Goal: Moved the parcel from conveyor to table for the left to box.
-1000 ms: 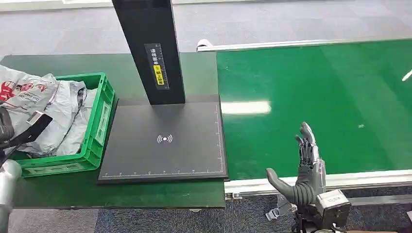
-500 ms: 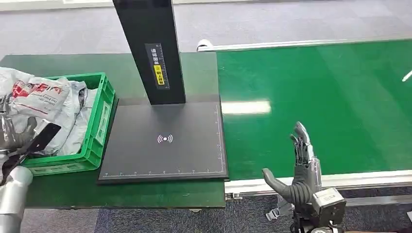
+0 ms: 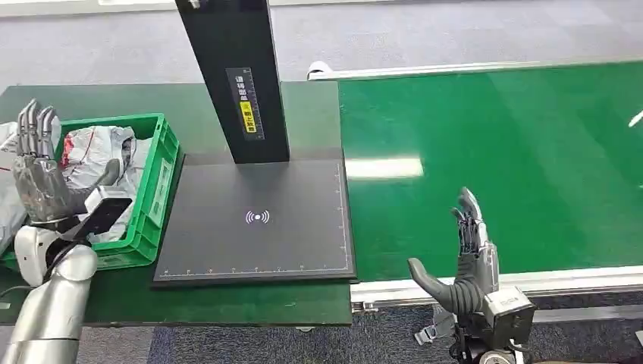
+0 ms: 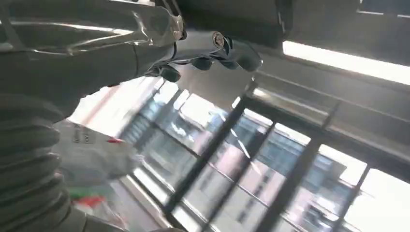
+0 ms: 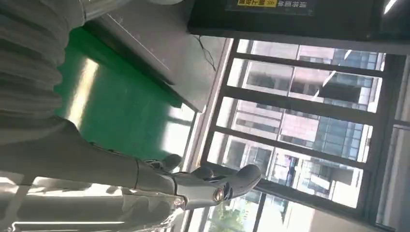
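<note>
Both hands hold nothing, fingers spread: the left hand (image 3: 42,171) is raised above the green crate (image 3: 155,186), where the grey parcel (image 3: 95,152) lies; the right hand (image 3: 464,258) hovers at the conveyor (image 3: 493,152) edge

**Item count at the packing station**

One green crate (image 3: 155,186) stands on one dark green table (image 3: 303,114). Inside it lie grey plastic parcels (image 3: 95,152); their exact number cannot be told, since they overlap, but there are at least two. One more parcel (image 3: 7,205) shows at the crate's far left edge. One black scanning pad (image 3: 258,227) carries one black upright post (image 3: 231,76), which bears one label (image 3: 249,102). One green conveyor belt (image 3: 493,152) runs beside the table. Two robot hands are present: one left hand (image 3: 42,178) and one right hand (image 3: 466,265).
</note>
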Controlling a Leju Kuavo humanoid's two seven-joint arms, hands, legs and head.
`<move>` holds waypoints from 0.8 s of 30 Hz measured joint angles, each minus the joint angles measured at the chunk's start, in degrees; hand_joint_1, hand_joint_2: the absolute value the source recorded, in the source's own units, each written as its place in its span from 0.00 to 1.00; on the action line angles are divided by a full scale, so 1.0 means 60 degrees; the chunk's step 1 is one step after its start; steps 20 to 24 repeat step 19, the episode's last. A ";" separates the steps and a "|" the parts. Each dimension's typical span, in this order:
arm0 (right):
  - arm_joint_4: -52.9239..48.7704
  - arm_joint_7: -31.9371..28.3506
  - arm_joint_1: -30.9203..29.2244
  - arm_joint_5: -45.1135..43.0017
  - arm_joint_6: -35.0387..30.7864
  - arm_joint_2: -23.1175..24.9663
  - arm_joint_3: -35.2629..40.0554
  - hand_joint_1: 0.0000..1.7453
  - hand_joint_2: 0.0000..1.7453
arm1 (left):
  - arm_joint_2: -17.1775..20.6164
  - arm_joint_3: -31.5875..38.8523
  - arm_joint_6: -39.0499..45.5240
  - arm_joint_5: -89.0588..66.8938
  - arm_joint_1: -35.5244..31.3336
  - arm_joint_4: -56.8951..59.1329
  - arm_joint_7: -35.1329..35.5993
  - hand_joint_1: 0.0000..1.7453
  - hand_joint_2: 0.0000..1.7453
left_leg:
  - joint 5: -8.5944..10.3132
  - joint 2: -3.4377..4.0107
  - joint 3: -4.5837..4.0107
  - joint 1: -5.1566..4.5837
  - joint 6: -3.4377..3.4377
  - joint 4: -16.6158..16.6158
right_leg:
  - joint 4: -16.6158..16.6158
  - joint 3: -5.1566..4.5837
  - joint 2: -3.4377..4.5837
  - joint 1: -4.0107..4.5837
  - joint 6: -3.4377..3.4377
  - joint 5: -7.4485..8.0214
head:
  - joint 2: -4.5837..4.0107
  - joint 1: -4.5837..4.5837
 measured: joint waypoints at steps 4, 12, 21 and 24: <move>0.0106 0.0015 -0.0115 -0.0015 -0.0004 -0.0007 -0.0004 0.00 1.00 | -0.0367 -0.0430 -0.1062 0.1720 0.0265 -0.0877 -0.0225 0.00 1.00 | -0.0001 0.0002 0.0000 0.0000 0.0000 0.0000 | 0.0000 0.0002 0.0000 -0.0001 0.0000 0.0000 | -0.0004 -0.0004; 0.0233 0.0066 -0.0185 -0.0022 0.0000 -0.0011 -0.0004 0.00 1.00 | -0.0634 -0.0637 -0.1923 0.2793 0.0485 -0.1540 -0.0441 0.00 1.00 | 0.0000 0.0002 0.0001 0.0001 0.0000 0.0000 | 0.0001 0.0002 0.0000 0.0000 0.0000 0.0000 | 0.0000 -0.0004; 0.0695 0.0383 -0.0401 -0.0145 0.0462 0.0018 0.0233 0.00 1.00 | -0.1883 -0.1732 -0.4292 0.5481 0.1819 -0.2076 -0.0775 0.00 1.00 | -0.0019 0.0001 -0.0005 -0.0015 0.0012 0.0000 | -0.0005 0.0002 0.0000 -0.0019 0.0011 -0.0006 | -0.0004 0.0000; 0.0695 0.0383 -0.0401 -0.0145 0.0462 0.0018 0.0233 0.00 1.00 | -0.1883 -0.1732 -0.4292 0.5481 0.1819 -0.2076 -0.0775 0.00 1.00 | -0.0019 0.0001 -0.0005 -0.0015 0.0012 0.0000 | -0.0005 0.0002 0.0000 -0.0019 0.0011 -0.0006 | -0.0004 0.0000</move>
